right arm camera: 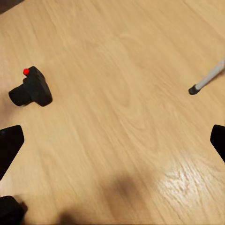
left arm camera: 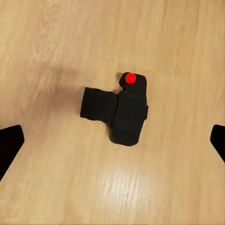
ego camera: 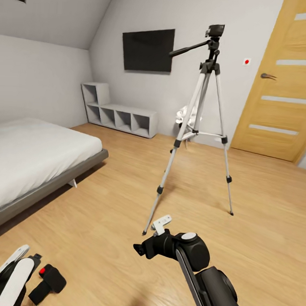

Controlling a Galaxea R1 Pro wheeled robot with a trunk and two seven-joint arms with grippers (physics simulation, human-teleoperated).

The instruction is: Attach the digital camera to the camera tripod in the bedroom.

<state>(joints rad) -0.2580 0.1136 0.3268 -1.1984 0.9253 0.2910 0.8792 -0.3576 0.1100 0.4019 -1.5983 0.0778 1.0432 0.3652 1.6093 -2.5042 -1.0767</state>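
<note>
The digital camera [ego camera: 49,283] lies on the light wood floor, a small black body with a red dot on top, right beside my left arm. In the left wrist view the camera [left arm camera: 117,110] sits between and beyond the spread fingers [left arm camera: 11,143] of my left gripper [ego camera: 24,254], which is open and empty. The camera tripod [ego camera: 200,106] stands upright mid-room on silver legs, its black head and pan handle bare. My right gripper [ego camera: 151,236] hovers open near the tripod's closest foot [right arm camera: 193,89]; the camera [right arm camera: 32,89] also shows in that wrist view.
A grey-framed white bed [ego camera: 31,160] takes up the left side. A low grey shelf unit [ego camera: 117,110] and a wall screen [ego camera: 147,49] are at the back. A wooden door [ego camera: 286,83] stands at the right. Something white [ego camera: 186,114] sits behind the tripod.
</note>
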